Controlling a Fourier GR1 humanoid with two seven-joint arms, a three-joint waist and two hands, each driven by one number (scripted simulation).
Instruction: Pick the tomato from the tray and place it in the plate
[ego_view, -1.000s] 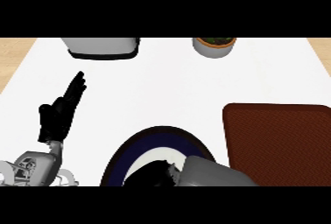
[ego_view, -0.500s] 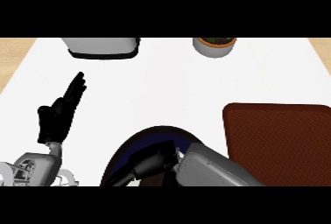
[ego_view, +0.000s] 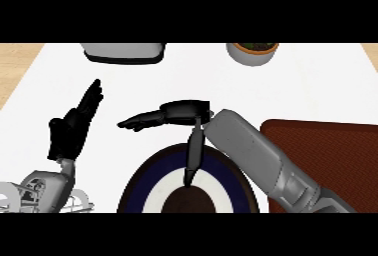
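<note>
White counter (ego_view: 310, 90) carries everything. Round plate (ego_view: 148, 185) at 6 o'clock, dark blue rim, white ring, dark center, cut by the lower edge. Brown tray (ego_view: 332, 150) at 4 o'clock, just beside the plate. Grey-white appliance (ego_view: 123, 52) at 11 o'clock, far edge. Small pot (ego_view: 253, 52) with dark contents at 1 o'clock.

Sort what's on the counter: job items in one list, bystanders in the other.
Job items: plate, tray, right hand above the plate. No tomato shows.

Bystanders: grey appliance at the far edge, plant pot at the far edge, left hand resting open at the left.
</note>
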